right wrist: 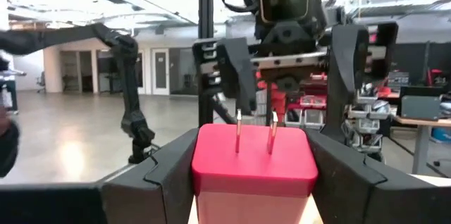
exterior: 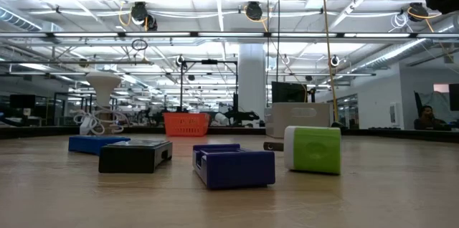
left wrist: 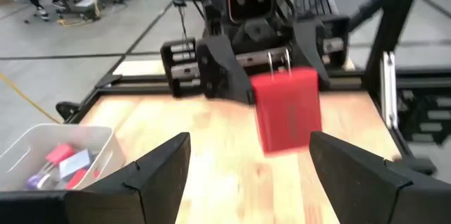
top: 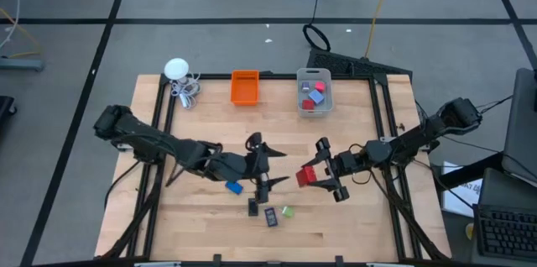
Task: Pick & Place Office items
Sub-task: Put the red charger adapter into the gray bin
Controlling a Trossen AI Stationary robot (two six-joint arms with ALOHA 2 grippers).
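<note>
My right gripper [top: 315,173] is shut on a red plug-like block [top: 306,176] with two metal prongs, at the table's middle. My left gripper [top: 275,166] is open and faces it from the left, a short gap away; in the left wrist view the block [left wrist: 287,111] shows between and beyond my open fingers [left wrist: 169,160]. A blue block [top: 234,187], two dark flat rectangles [top: 252,207] [top: 271,217] and a green bit [top: 288,212] lie flat on the wood near the front edge. The low view shows the green bit [exterior: 313,149] and a dark rectangle [exterior: 135,155]. My right gripper pinches the red block by its two side faces [right wrist: 204,164], one finger [right wrist: 165,175] on each side. The fingers come level from the table's right. The prongs [right wrist: 271,136] point up from the block's top. The block is lifted clear of the table.
A clear grey bin [top: 314,91] with red, pink and blue pieces and an orange bin [top: 245,87] stand at the far edge. A white round gadget with coiled cable [top: 178,74] sits at the far left corner. Bare wood lies between the bins and the grippers.
</note>
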